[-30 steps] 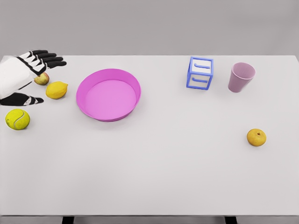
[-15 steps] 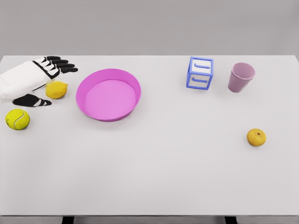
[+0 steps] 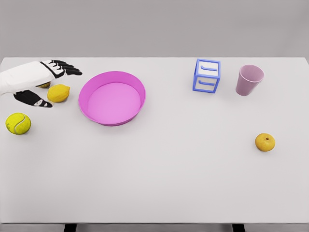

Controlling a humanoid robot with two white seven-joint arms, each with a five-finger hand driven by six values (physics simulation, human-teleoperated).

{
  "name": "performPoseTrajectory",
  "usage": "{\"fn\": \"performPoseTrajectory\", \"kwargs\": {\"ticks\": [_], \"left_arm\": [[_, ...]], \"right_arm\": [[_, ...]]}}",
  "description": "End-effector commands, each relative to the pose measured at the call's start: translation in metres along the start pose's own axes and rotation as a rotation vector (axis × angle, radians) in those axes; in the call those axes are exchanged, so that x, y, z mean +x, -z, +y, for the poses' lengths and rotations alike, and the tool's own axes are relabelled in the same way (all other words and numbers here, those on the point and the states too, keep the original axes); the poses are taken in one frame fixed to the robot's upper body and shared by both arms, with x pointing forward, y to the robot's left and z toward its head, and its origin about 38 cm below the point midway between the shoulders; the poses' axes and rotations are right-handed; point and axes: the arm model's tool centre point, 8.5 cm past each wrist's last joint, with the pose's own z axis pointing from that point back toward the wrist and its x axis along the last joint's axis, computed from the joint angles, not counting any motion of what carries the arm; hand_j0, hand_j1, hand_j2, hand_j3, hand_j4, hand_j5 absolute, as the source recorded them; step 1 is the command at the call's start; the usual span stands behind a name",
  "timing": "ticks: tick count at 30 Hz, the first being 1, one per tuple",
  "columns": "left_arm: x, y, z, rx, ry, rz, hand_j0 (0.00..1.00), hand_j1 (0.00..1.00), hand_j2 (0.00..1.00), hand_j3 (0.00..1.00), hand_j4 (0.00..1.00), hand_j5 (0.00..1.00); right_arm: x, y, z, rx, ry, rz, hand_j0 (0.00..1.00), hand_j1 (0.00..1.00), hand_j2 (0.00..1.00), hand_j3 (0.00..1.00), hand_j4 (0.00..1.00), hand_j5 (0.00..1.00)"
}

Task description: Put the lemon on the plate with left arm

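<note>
A yellow lemon (image 3: 59, 93) lies on the white table (image 3: 169, 169), just left of the pink plate (image 3: 112, 97). My left hand (image 3: 50, 82) hovers over the lemon's left and back side, fingers spread and open. Its black fingers (image 3: 67, 68) reach past the lemon's far side, and the thumb (image 3: 35, 99) sits to the lemon's left. Nothing is held. The right arm is out of view.
A small apple (image 3: 44, 85) is mostly hidden under the left hand. A tennis ball (image 3: 18, 123) lies near the left edge. A blue wire cube (image 3: 207, 76) and a pink cup (image 3: 249, 79) stand at the back right. An orange (image 3: 265, 142) sits at the right.
The left hand has moved right and lowered over the lemon, its fingers now reaching beyond it. The lemon and other objects stayed in place.
</note>
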Motion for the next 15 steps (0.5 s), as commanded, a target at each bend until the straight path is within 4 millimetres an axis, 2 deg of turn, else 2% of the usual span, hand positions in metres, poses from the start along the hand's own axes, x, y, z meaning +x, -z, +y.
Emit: {"fn": "performPoseTrajectory", "kwargs": {"ticks": [1,5,15], "left_arm": [[-0.012,0.002,-0.020,-0.041,-0.071,0.015,1.00,1.00,1.00,1.00,1.00,1.00],[-0.020,0.010,-0.019,-0.067,-0.087,0.016,1.00,1.00,1.00,1.00,1.00,1.00],[-0.038,0.009,-0.025,-0.099,-0.119,0.063,1.00,1.00,1.00,1.00,1.00,1.00]], "right_arm": [[0.000,0.000,0.000,0.001,0.000,0.001,1.00,1.00,1.00,1.00,1.00,1.00],[0.000,0.000,0.000,0.001,0.000,0.001,1.00,1.00,1.00,1.00,1.00,1.00],[0.000,0.000,0.000,0.001,0.000,0.001,1.00,1.00,1.00,1.00,1.00,1.00]]}}
